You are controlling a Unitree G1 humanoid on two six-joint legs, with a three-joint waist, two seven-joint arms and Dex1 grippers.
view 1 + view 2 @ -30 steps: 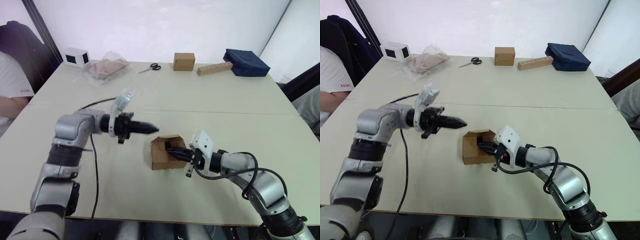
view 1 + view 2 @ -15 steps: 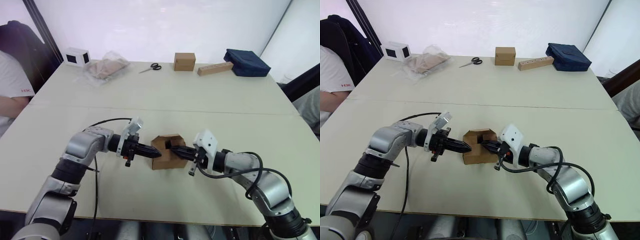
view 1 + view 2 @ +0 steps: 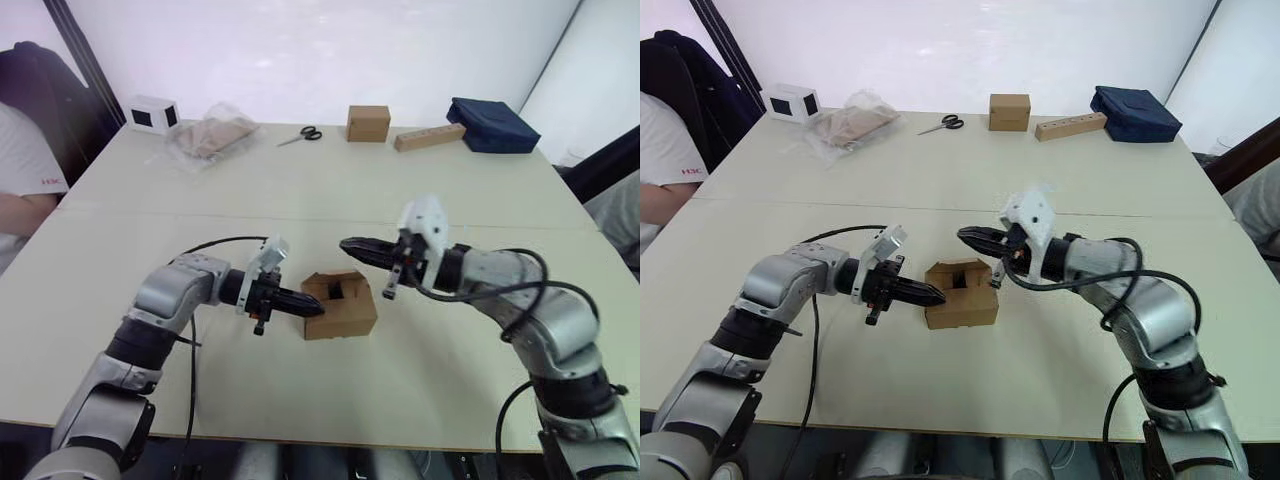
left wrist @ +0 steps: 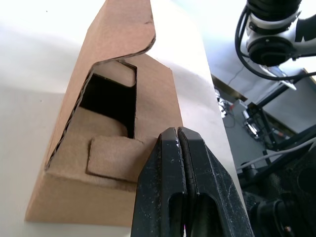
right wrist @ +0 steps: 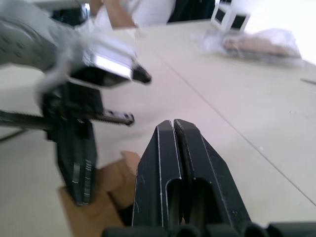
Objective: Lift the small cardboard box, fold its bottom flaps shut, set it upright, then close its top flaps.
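Both sets of jaws are pressed together and hold nothing. By size, the bench [image 3: 420, 180] comes first, a pale top with a seam running across it behind the small cardboard box [image 3: 341, 306]. That box rests near the front middle of the bench, its opening facing up and its flaps part folded inward around a dark gap. Over the box's left edge reaches the left gripper [image 3: 312, 309], its closed tips at the folded flaps. Above and just behind the box's right edge hangs the right gripper [image 3: 347, 244], lifted off the bench and apart from the box.

Far behind the box, along the back of the bench, lie a dark blue bag [image 3: 492, 126] at the right, a clear plastic bag [image 3: 208, 138] holding something tan at the left, a long tan block [image 3: 429, 137] beside the blue bag, a neat brown cube [image 3: 368, 123], a white device [image 3: 154, 113] at the left corner and scissors [image 3: 300, 134] between cube and plastic bag.
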